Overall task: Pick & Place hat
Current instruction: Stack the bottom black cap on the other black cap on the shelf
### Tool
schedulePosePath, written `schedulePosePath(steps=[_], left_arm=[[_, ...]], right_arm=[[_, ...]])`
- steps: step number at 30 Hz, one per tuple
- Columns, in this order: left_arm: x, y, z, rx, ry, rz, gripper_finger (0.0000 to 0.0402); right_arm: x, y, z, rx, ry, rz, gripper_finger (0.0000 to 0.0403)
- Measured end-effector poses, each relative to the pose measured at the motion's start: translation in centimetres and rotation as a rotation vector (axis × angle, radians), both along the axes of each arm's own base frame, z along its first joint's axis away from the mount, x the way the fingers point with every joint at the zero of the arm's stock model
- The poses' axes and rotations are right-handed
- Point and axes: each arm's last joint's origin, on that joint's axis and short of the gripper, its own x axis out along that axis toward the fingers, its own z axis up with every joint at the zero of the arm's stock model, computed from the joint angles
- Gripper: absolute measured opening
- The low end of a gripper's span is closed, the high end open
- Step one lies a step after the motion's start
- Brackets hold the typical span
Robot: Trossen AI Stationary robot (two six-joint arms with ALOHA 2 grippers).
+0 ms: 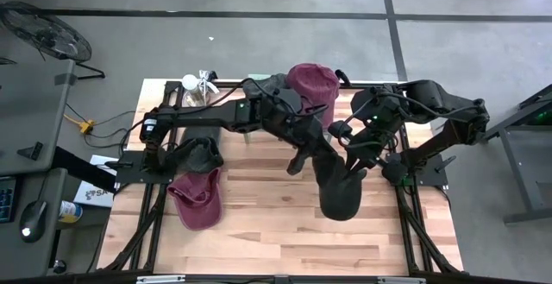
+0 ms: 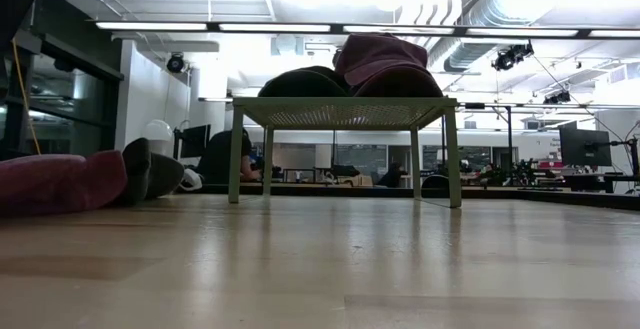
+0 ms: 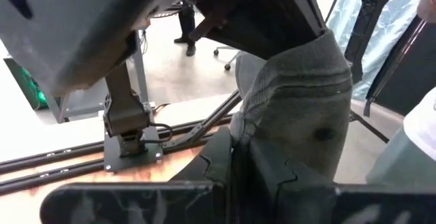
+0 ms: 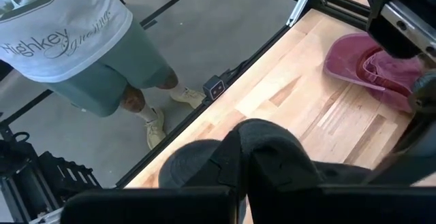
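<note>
Two hats (image 1: 297, 84) sit on a small rack (image 1: 345, 87) at upper centre; two more hats (image 1: 197, 179) lie lower left — one hat (image 1: 338, 191) hangs right of centre, between both grippers.

Bright ceiling strip lights; wrist views blur close up.

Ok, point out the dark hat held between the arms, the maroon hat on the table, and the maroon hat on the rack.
dark hat (image 1: 339, 193), high view, on its crown.
maroon hat on the table (image 1: 198, 199), high view, on its brim.
maroon hat on the rack (image 1: 312, 84), high view, on its crown.
</note>
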Motion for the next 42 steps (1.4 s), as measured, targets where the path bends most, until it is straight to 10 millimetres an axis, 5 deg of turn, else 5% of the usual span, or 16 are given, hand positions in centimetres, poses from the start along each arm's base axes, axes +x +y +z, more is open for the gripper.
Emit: schedulePosePath(steps=[12, 24, 42], left_arm=[[-0.3, -0.1, 0.0, -0.054, 0.052, 0.012, 0.0015], [-1.0, -0.3, 0.2, -0.117, 0.114, 0.041, 0.0015], [-11.5, 1.0, 6.2, -0.267, 0.254, 0.492, 0.0015]], right_arm=[[0.0, 0.0, 0.0, 0.059, 0.07, -0.069, 0.0015], [-1.1, -0.5, 0.2, 0.071, 0.128, -0.16, 0.0156], [-7.4, -2.8, 2.8, -0.116, -0.028, -0.671, 0.0177]])
